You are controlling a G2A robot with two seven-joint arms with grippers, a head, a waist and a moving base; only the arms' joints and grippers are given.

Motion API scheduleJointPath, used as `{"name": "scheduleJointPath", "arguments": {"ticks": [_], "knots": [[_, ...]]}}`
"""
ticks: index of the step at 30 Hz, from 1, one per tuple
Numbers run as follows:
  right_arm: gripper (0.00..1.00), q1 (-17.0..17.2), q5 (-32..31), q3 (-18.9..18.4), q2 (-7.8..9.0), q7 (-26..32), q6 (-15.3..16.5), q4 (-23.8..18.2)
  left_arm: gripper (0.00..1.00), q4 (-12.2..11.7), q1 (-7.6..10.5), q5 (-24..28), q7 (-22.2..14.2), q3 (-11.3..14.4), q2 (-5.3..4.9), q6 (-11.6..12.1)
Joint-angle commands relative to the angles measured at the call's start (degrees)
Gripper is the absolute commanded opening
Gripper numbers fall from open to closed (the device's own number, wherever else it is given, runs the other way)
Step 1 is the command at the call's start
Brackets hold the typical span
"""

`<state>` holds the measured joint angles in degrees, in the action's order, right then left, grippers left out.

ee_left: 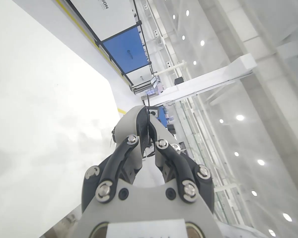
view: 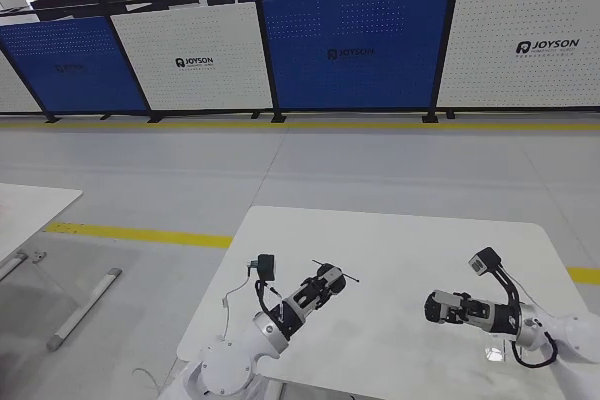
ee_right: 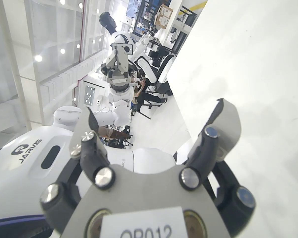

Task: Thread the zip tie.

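Observation:
A thin black zip tie [ee_left: 147, 127] is pinched between the fingertips of my left gripper [ee_left: 146, 118], and its narrow end pokes out past them. From above, the left gripper [view: 330, 278] hovers over the front left part of the white table [view: 400, 235] with the zip tie [view: 349, 277] sticking out sideways. My right gripper [ee_right: 156, 116] is open with nothing between its fingers. It sits well above the table's right side [view: 436, 308], facing the left one across a gap. The right wrist view shows the left gripper [ee_right: 117, 59] farther off, shut on the zip tie [ee_right: 116, 55].
A small clear object [view: 496, 351] lies on the table by the right arm. A second white table [view: 20, 205] stands to the left across the floor. Blue and white partition panels [view: 350, 55] line the back, behind a yellow floor line [view: 140, 235].

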<state>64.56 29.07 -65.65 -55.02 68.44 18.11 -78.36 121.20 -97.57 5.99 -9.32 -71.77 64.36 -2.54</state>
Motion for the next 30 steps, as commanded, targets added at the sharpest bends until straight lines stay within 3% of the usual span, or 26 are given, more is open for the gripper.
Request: {"name": "scheduleJointPath", "arguments": {"ticks": [1,13,16,17,24,27,30], "knots": [[1.00,0.0,0.0,0.0,0.00,0.0,0.0,0.0,0.00,1.7,-1.37,0.6,0.6,-1.1,-0.08,-1.6],[1.00,0.0,0.0,0.0,0.00,0.0,0.0,0.0,0.00,1.6,-1.25,1.1,0.9,-1.0,-0.01,-1.5],[1.00,0.0,0.0,0.0,0.00,0.0,0.0,0.0,0.00,2.9,-0.99,2.3,1.8,-0.8,0.17,0.9],[1.00,0.0,0.0,0.0,0.00,0.0,0.0,0.0,0.00,4.4,-1.37,2.7,2.3,-1.4,0.18,2.2],[1.00,0.0,0.0,0.0,0.00,0.0,0.0,0.0,0.00,13.4,-6.93,5.4,2.1,-7.1,-0.17,7.9],[1.00,0.0,0.0,0.0,0.00,0.0,0.0,0.0,0.00,13.4,-7.99,8.5,0.8,-8.2,-0.16,11.4],[1.00,0.0,0.0,0.0,0.00,0.0,0.0,0.0,0.00,13.4,-7.99,8.5,0.8,-8.2,-0.16,11.4]]}}
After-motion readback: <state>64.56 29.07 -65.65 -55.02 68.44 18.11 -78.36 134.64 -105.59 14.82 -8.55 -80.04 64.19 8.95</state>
